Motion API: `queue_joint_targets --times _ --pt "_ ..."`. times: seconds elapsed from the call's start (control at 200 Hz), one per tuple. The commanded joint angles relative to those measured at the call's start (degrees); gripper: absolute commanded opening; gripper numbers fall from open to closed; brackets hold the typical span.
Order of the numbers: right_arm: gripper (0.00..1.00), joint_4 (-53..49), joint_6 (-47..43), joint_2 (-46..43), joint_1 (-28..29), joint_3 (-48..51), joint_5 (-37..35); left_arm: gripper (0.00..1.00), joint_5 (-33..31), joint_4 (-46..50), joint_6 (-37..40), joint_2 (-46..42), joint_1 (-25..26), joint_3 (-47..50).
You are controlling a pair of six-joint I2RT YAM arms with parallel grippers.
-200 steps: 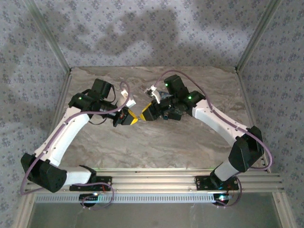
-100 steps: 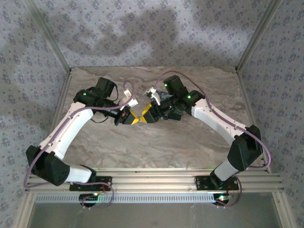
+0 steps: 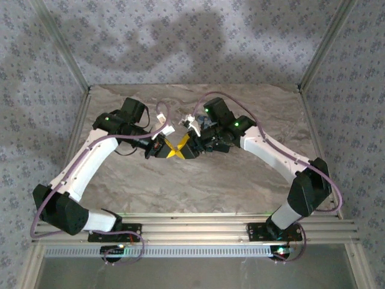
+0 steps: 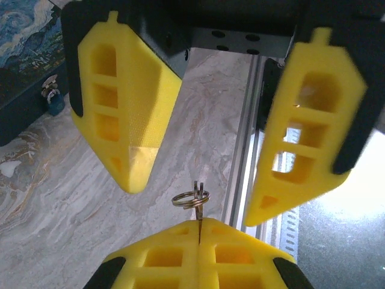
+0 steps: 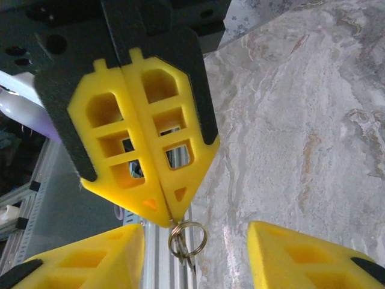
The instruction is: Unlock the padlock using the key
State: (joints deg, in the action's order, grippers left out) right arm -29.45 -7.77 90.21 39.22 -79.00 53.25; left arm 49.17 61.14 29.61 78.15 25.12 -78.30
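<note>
Our left gripper [image 4: 198, 232] is clamped tight on the thin dark metal key [image 4: 198, 215], with its wire split ring [image 4: 191, 197] poking out. Our right gripper [image 5: 195, 247] stands partly open to either side of that ring, gripping nothing. The small blue padlock [image 4: 53, 102] hangs on a swirl-printed dark blue box [image 4: 24, 36] off to one side. The key looks light, stiff and slick; we judge its flat head the place to pinch, not the loose ring.

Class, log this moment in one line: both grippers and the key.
left gripper: shut on key | right gripper: open, straddling key ring | key: pinched, ring end exposed
</note>
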Motion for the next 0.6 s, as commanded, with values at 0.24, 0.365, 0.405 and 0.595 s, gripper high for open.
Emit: queue_joint_targets --times 0.24,0.365,0.405,0.595 --pt "0.13 -3.2 -2.0 0.5 1.6 -0.6 -0.9 0.0 1.8 1.2 1.0 -0.7 -0.8 -2.2" --pt "0.03 3.2 3.3 -1.4 1.6 1.8 -3.9 0.0 0.8 -0.7 -1.2 -1.6 -0.9 -1.5" --pt "0.01 4.7 4.8 -1.7 1.6 2.4 -4.6 0.0 0.1 -1.7 -2.3 -2.2 -0.9 -1.1" --pt "0.0 12.2 11.1 -4.0 1.3 5.9 -6.0 0.02 -2.5 -7.3 -8.3 -5.4 -1.8 1.7"
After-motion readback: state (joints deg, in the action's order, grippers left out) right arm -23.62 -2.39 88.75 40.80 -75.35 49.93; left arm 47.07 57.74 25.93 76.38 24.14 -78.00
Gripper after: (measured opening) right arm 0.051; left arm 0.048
